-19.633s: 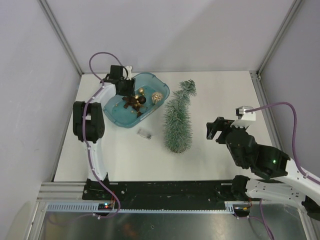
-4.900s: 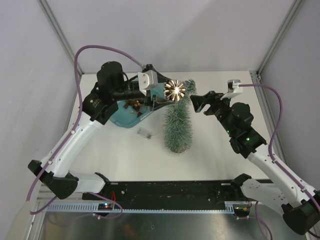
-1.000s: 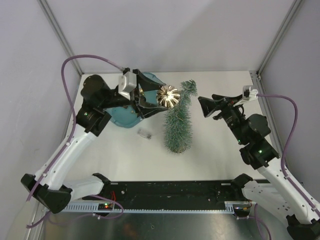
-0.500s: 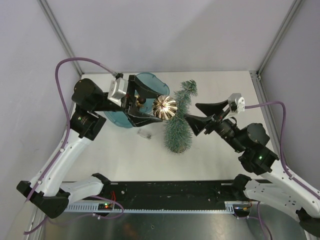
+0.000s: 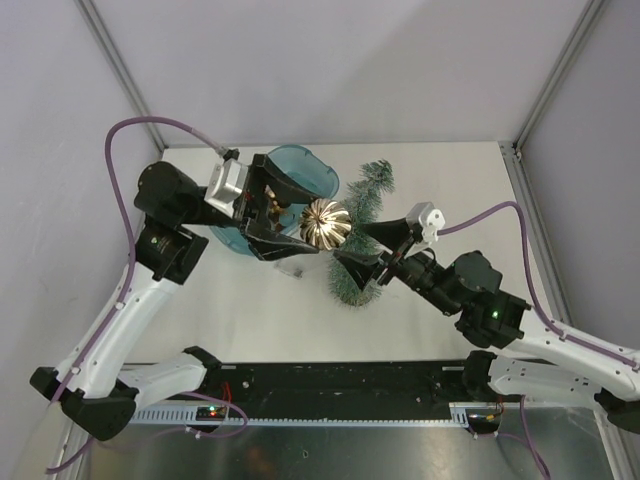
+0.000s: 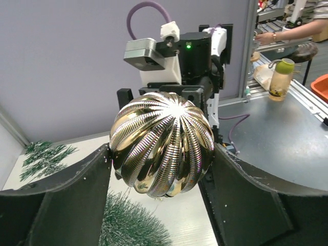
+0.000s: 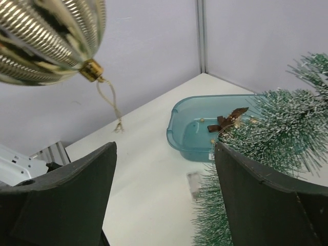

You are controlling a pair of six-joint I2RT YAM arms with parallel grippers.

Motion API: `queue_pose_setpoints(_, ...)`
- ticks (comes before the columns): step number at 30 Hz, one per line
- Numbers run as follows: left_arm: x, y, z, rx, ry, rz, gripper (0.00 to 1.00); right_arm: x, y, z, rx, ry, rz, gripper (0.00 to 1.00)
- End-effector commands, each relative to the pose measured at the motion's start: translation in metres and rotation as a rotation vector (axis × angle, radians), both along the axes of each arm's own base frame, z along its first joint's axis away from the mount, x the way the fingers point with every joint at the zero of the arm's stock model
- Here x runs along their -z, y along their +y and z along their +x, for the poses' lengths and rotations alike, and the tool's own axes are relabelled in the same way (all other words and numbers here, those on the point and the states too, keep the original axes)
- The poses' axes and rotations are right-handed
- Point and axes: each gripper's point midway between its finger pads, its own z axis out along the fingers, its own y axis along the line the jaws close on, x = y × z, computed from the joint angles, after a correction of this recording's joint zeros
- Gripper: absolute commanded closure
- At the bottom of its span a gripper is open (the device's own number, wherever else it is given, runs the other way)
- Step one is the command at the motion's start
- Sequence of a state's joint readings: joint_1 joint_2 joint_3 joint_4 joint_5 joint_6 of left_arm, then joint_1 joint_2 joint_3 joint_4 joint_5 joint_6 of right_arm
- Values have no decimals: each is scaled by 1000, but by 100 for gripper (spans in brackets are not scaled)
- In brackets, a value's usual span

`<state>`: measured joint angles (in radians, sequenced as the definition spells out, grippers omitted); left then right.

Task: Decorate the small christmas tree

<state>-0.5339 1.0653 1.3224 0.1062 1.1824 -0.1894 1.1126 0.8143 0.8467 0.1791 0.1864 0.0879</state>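
— What sits nearest the bases?

— My right end effector (image 5: pixel 357 246), jaws wide and empty, low against the right flank of the small christmas tree (image 5: pixel 352 286). The tree stands mid-bench (image 5: pixel 450 190). I judge its long axis upright, with the bent tip leaning away from me.

— And the left?

— My left end effector (image 5: pixel 318 222) comes in from the tree's left, clamped on the gold bauble (image 5: pixel 326 222) beside its upper half. The tree lies just rightward of it. The right arm is nearer the trunk.

— Touching?

— From above, the bauble and needles overlap, so I can't tell. The left wrist view shows needles just below the ball. Only the right wrist view shows the cap (image 7: pixel 91 70) and its cord (image 7: pixel 113 106) dangling underneath, and I think the hanging turns on that.

— Beyond?

— The teal tub (image 5: pixel 310 172), with a brown ornament (image 7: pixel 225 120) inside.
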Motion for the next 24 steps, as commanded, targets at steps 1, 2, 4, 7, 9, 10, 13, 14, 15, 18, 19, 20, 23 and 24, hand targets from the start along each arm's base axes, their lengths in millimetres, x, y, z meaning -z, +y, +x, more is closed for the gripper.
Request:
queue_pose_setpoints(1,-11,10,-25,74,-33,-7,85,-51,-12,-3,31,-84,111,19)
queue_pose_setpoints(2,-11,10,-28,83,-31,-3,86,-52,-12,-4,29,-84,112,19)
queue_pose_setpoints(4,-9,11,-31,100,-28,3,87,-54,-13,-6,23,-88,119,20)
queue_pose_setpoints(7,-6,12,-34,114,-24,10,87,-60,-16,-11,10,-96,135,21)
queue_pose_setpoints(9,-6,12,-35,118,-22,10,87,-64,-16,-14,1,-101,142,21)
queue_pose_setpoints(10,-6,12,-36,119,-21,10,87,-65,-16,-15,-2,-103,143,21)
queue_pose_setpoints(13,-6,12,-36,120,-21,10,88,-68,-14,-18,-12,-110,144,22)
queue_pose_setpoints(14,-7,12,-36,120,-22,9,88,-70,-13,-19,-14,-113,146,22)
queue_pose_setpoints(15,-7,12,-36,120,-21,9,88,-71,-13,-21,-19,-115,148,22)
queue_pose_setpoints(18,-7,12,-36,117,-19,8,88,-73,-11,-24,-22,-121,149,22)
queue_pose_setpoints(19,-6,12,-36,117,-17,8,88,-73,-11,-25,-22,-122,149,22)
queue_pose_setpoints(20,-6,12,-36,117,-17,8,88,-74,-11,-25,-20,-124,151,22)
queue_pose_setpoints(23,-6,11,-36,117,-14,8,88,-76,-11,-25,-16,-127,158,22)
queue_pose_setpoints(24,-6,11,-36,118,-16,7,88,-76,-11,-25,-14,-128,160,22)
